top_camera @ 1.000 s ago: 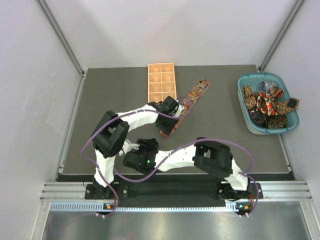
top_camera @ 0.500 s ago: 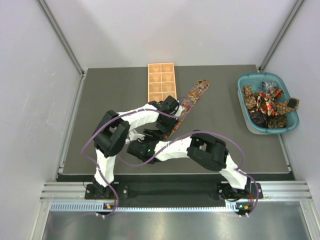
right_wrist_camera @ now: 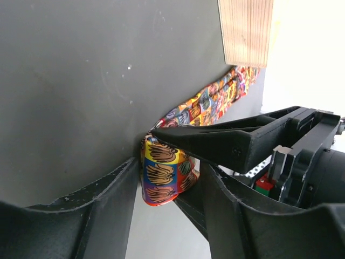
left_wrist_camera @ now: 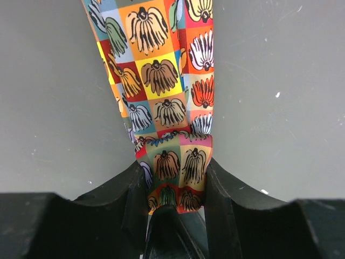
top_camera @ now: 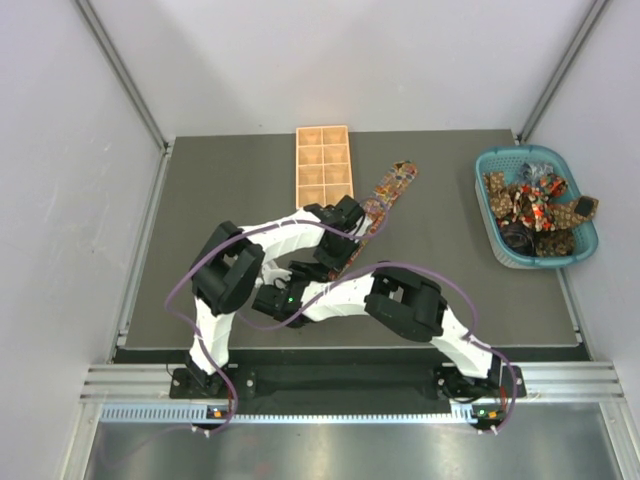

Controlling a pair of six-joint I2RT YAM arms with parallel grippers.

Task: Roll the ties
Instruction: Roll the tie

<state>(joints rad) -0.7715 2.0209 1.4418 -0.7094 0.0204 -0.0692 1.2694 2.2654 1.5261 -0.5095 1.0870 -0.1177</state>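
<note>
One tie [left_wrist_camera: 161, 81] lies slantwise on the table [top_camera: 220, 200], its far end beside the tray [top_camera: 323, 165] and its near end between your two grippers.

Left: the left gripper [left_wrist_camera: 172, 163] has its jaws narrow and clamped on the near end, where the cloth is doubled into a small roll [right_wrist_camera: 161, 181].

Centre: the right gripper [right_wrist_camera: 170, 164] reaches across to the same roll, with a finger on either side and one left finger just above. You cannot tell whether its jaws press the cloth or only bracket it.

Right: more ties [top_camera: 535, 205] are heaped in the basket [top_camera: 525, 150], well apart from the work.

Step in hand, as judged: the first turns of the roll, with most of the length not yet wound. The next move calls for you to pass the roll from one grip to the other without letting it spring open, then turn it towards the far end. The fingers are crowded, so a clash is the risk.

Hidden: from above, the arms cover the roll. The number of turns made, the tie's full far tip and the count of ties in the basket cannot be made out
</note>
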